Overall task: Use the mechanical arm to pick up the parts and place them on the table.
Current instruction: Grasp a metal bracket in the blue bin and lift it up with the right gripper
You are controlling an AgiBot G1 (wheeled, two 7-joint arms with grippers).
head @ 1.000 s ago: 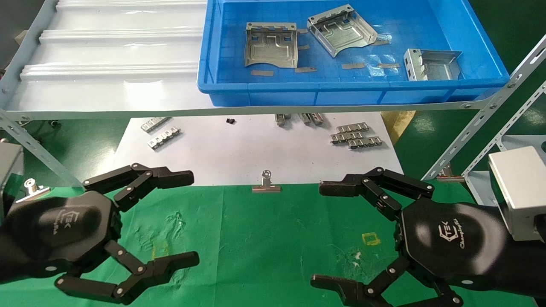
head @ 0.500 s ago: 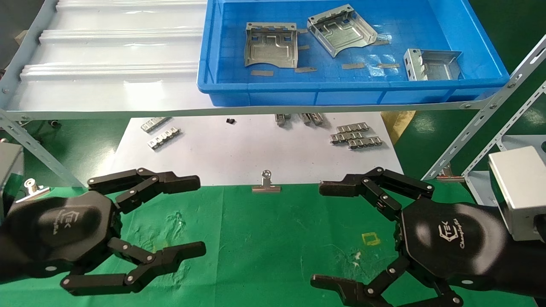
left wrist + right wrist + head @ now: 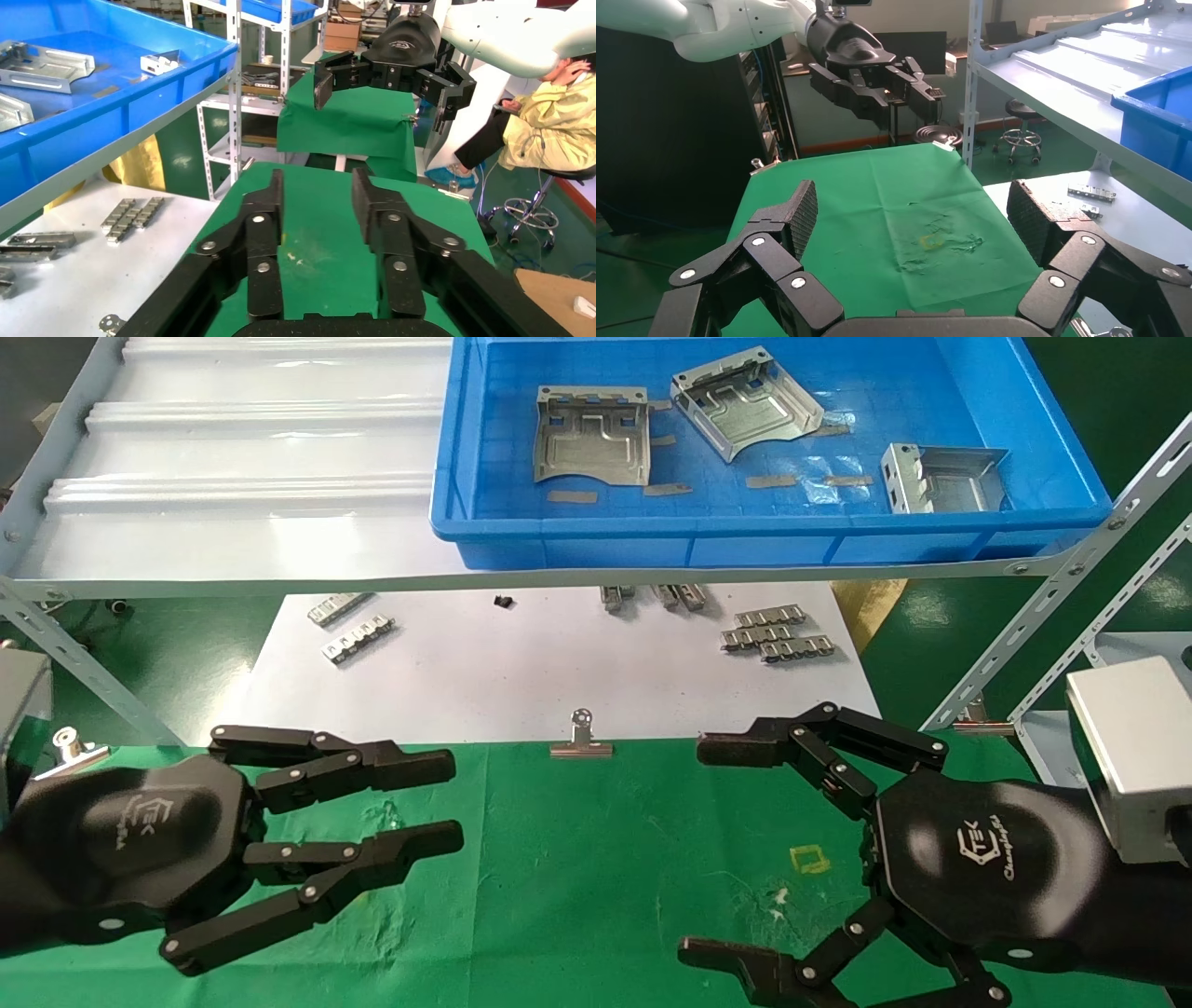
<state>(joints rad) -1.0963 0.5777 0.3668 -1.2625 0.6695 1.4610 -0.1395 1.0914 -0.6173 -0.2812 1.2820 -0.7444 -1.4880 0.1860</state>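
Observation:
Three silvery sheet-metal parts lie in a blue bin (image 3: 745, 528) on the shelf: one at the left (image 3: 591, 435), one in the middle (image 3: 747, 402), one at the right (image 3: 942, 479). The green-cloth table (image 3: 596, 859) lies below, in front of the bin. My left gripper (image 3: 454, 801) hovers over the cloth at the left, empty, its fingers partly drawn together with a gap between them (image 3: 318, 179). My right gripper (image 3: 694, 848) hovers at the right, wide open and empty (image 3: 912, 203). Both are far from the parts.
A white sheet (image 3: 559, 672) behind the cloth holds ridged metal strips (image 3: 778, 635) and a binder clip (image 3: 581, 740) at its front edge. A pale ribbed shelf (image 3: 233, 477) spans above it. Slanted perforated shelf struts (image 3: 1052, 607) stand at the right.
My left gripper's fingers have drawn closer together, from wide open to a narrow gap. The right gripper and the parts have not moved.

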